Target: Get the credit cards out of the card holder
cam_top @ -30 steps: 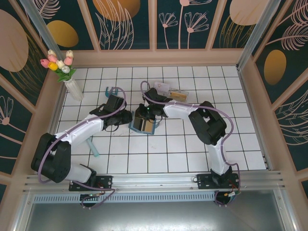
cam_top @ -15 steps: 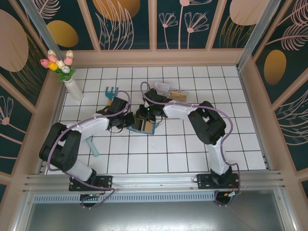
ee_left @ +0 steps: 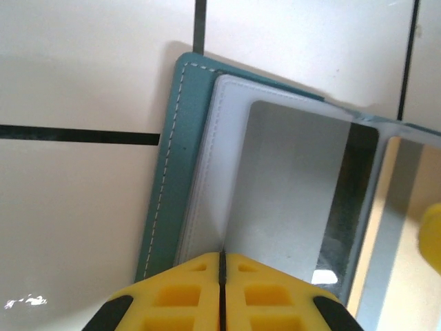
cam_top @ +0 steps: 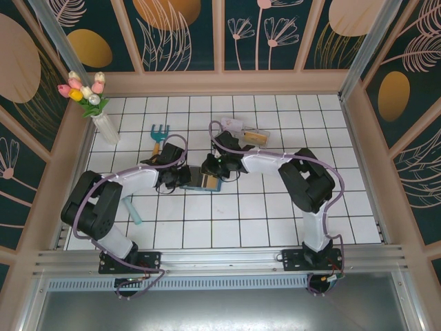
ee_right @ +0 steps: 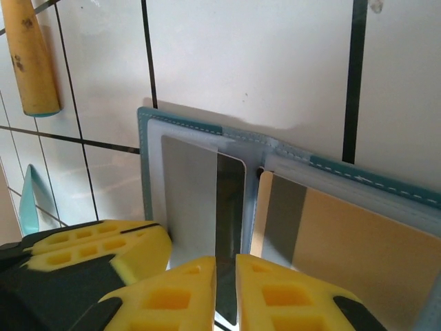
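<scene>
the card holder lies open on the tiled desk, between the two claws. on the left, the left claw is seen with its pads pressed together, only a hairline seam between them, at the near edge of the left-hand pocket. whether that edge is nipped cannot be told. a silver card with a dark stripe is seated in this pocket. to the right, across the fold, a gold card is seated in the second pocket. the right claw is set over the silver card's stripe, its pads parted by a narrow slit. a grip cannot be confirmed.

the step in hand is judged to be withdrawal of the silver card. it is recommended that the holder be pinned flat by the left claw while the card is drawn straight out through the pocket mouth, not lifted, so that the holder is neither dragged nor folded shut.

the near ends of both cards are covered by the pads. the gold card's right end is cut off. further cards behind these cannot be made out.
</scene>
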